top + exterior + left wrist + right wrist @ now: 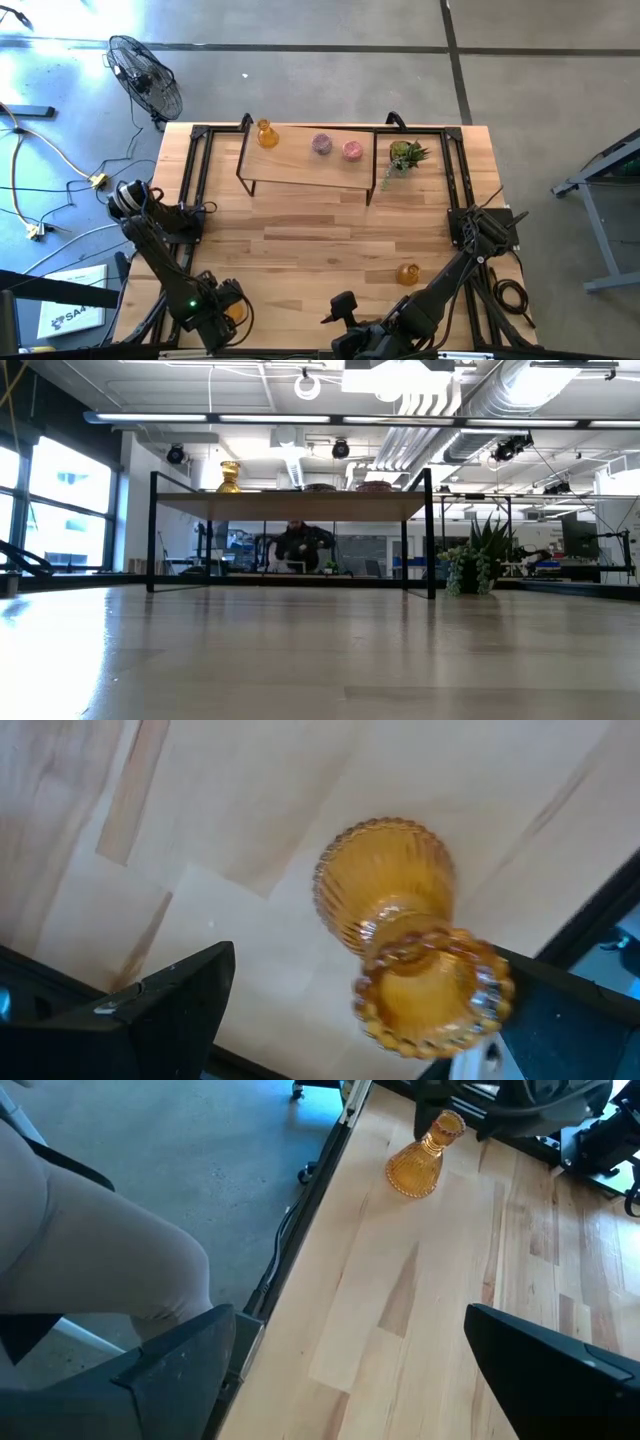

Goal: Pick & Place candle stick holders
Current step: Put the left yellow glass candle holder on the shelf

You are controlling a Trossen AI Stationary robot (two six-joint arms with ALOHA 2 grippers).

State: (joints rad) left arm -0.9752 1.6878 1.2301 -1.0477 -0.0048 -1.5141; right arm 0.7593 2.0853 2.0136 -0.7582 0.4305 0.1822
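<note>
An amber bottle-shaped holder [392, 910] stands on its wide base near the table's near left corner. My left gripper [372, 975] is open above it, one finger on each side of its beaded top rim [432, 992]. The same holder shows in the right wrist view [422, 1162]. My right gripper [350, 1342] is open and empty at the near edge [343, 308]. A second amber holder [407, 273] stands at the right. A third amber holder [266, 133] and two pink holders [322, 144] [352, 150] stand on a low shelf. No light blue one shows.
The wooden shelf on black legs [300, 168] stands at the far middle. A spiky green potted plant [405, 157] is at its right end. Black arm frames line both table sides. A person's beige-clad limb [90, 1250] is beyond the near edge.
</note>
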